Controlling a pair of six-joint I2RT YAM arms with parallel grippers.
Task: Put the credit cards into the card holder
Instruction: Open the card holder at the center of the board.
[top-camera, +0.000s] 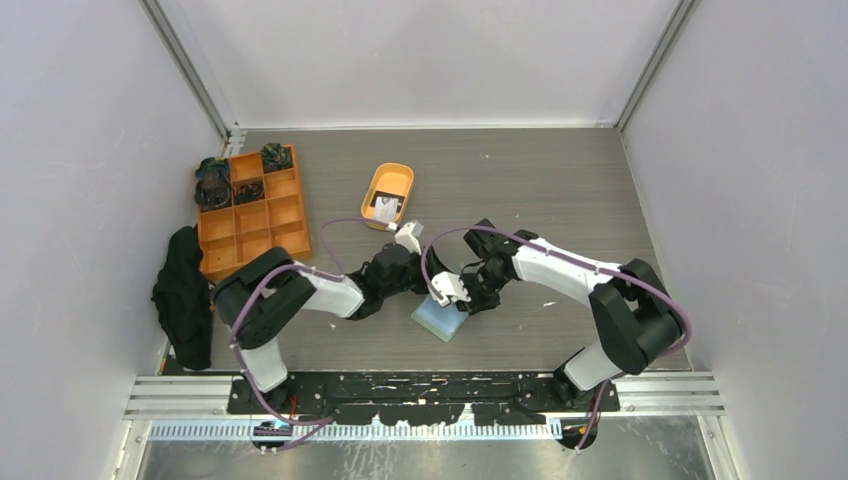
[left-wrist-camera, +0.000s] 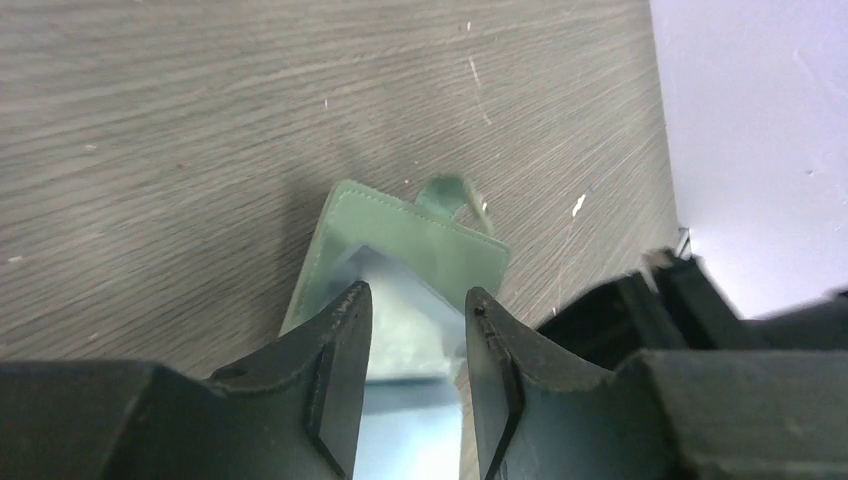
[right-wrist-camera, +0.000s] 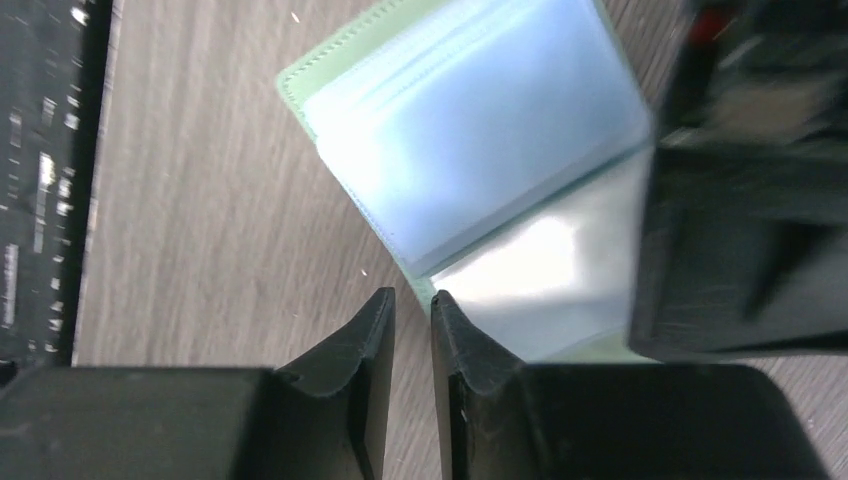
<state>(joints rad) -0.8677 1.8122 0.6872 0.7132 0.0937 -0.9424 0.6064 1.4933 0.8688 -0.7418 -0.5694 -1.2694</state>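
Observation:
The sage-green card holder (top-camera: 440, 320) lies open on the table between both arms, its clear sleeves facing up. In the left wrist view my left gripper (left-wrist-camera: 418, 295) hangs over those sleeves with its jaws apart, and the green cover (left-wrist-camera: 420, 235) with its snap tab lies just beyond. My right gripper (right-wrist-camera: 412, 295) has only a narrow gap between its jaws; its fingertips sit at the card holder's (right-wrist-camera: 470, 110) green edge near the fold. Wood shows through that gap. The credit cards (top-camera: 386, 208), white and dark, lie in the orange oval tray (top-camera: 372, 190) behind the grippers.
An orange grid organiser (top-camera: 250, 215) with dark items in its back compartments stands at the far left. A black cloth (top-camera: 183, 290) lies beside it at the table's left edge. White walls close in both sides and the back.

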